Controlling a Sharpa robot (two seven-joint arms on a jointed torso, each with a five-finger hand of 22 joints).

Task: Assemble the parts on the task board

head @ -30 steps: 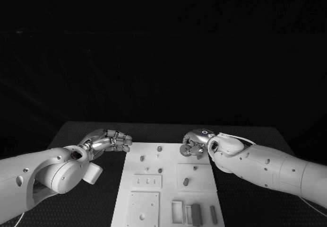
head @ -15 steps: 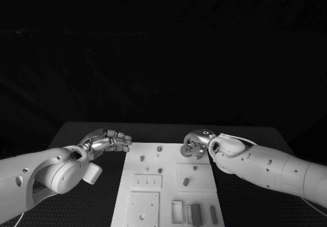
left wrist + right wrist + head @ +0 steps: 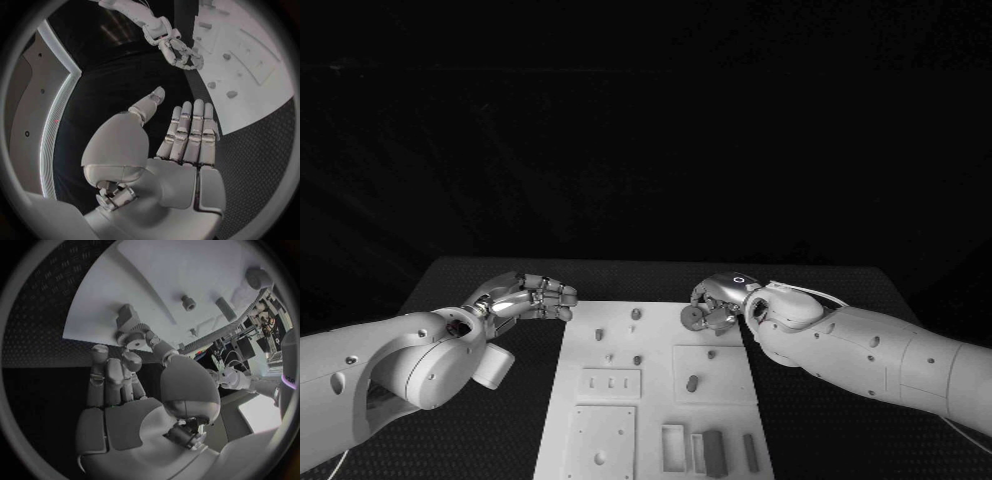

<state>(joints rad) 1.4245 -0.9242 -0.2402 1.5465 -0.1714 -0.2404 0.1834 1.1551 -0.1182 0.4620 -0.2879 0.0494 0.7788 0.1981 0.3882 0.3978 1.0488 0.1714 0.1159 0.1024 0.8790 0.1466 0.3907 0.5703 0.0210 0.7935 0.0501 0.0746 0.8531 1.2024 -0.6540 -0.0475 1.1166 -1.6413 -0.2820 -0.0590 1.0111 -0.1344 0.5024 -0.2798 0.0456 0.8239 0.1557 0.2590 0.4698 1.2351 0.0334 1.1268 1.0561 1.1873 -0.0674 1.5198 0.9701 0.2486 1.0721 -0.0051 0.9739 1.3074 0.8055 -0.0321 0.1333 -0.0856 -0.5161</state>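
Observation:
The white task board (image 3: 664,335) lies in the middle of the table, with several small grey parts on it, such as an oval part (image 3: 694,383) and a long bar (image 3: 715,452). My right hand (image 3: 715,304) hovers over the board's far right corner and pinches a small grey part (image 3: 692,316) between thumb and fingertips. The right wrist view shows that part (image 3: 127,319) held just above the board (image 3: 156,280). My left hand (image 3: 531,297) is beside the board's far left corner. In the left wrist view it (image 3: 181,145) holds nothing, fingers straight, thumb apart.
The black ribbed table top (image 3: 488,420) surrounds the board. Raised plates (image 3: 612,383) and a slotted holder (image 3: 675,445) sit on the board's near half. A peg (image 3: 187,302) and a rod (image 3: 225,308) stand on the board ahead of my right hand.
My right hand has edged slightly to the right with the small part in its pinch. My left hand has stayed where it was.

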